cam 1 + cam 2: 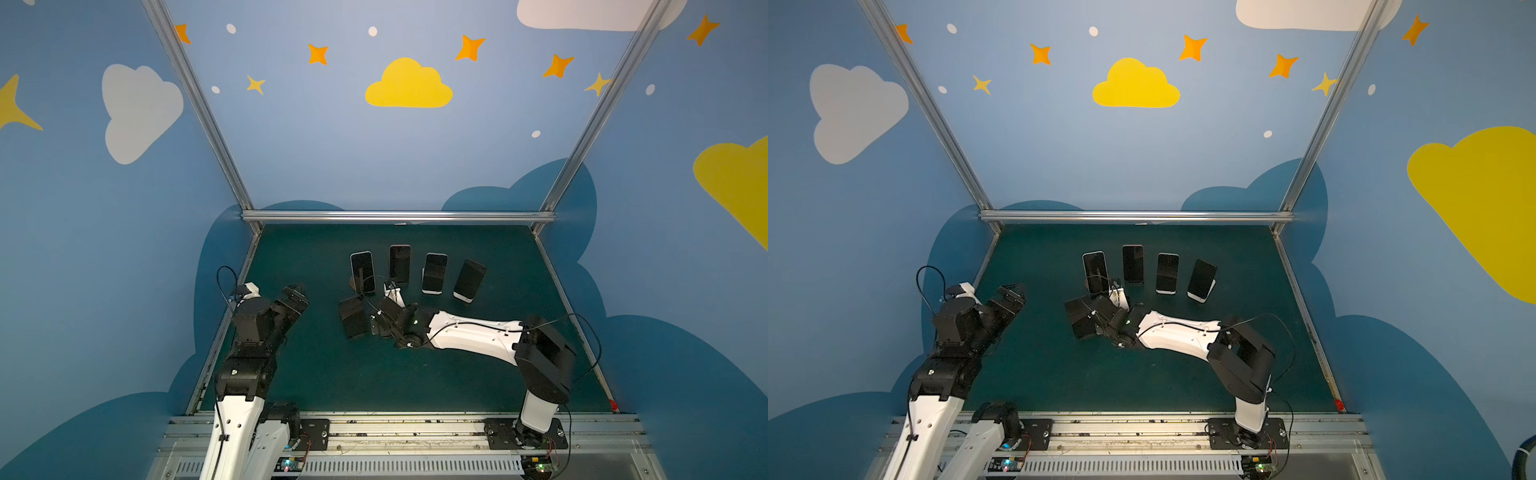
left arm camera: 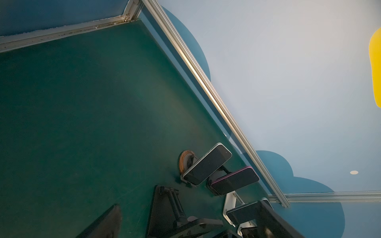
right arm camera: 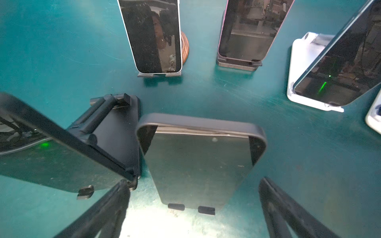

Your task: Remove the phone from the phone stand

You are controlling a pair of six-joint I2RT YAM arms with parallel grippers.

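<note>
**Top views.** A dull green mat [image 1: 332,374] floors a small booth. The blue walls [image 1: 291,145] are painted with clouds, stars and dots. Aluminium frame rails [image 1: 395,216] run along the mat's far edge and up both far corners, as both top views show.
- The right gripper [image 1: 384,322] is low over the middle of the mat and hides most of the task's phone.
- Just to its left, a second phone [image 1: 353,318] leans on a black stand.
- Beyond its fingertips, toward the far wall, a row of 4 phones [image 1: 434,274] stands propped.
- The left gripper [image 1: 296,297] is well apart to the left, near the mat's edge. Its jaws are spread wide with nothing between them.

**Left wrist.** The mat meets the rails at a corner. Behind is a pale wall with a dark-blue cloud.
- Ahead of this gripper, a silver-edged phone [image 2: 208,164] stands on a round wooden base [image 2: 184,162].
- A pink-edged phone [image 2: 235,181] is just beside it.
- 2 dark fingers show at the frame's edge.

**Right wrist.** The phone [image 3: 198,164], in a dark case, tilts back on its phone stand [image 3: 206,210]. The stand's 2 black lips catch its lower edge.
- The right gripper's fingers [image 3: 103,210] flank the phone, 1 on each side, spread wide. A gap of mat shows on both sides, so there is no contact.
- The mat here shows fine scratches and a bright patch of glare between the fingers.
</note>
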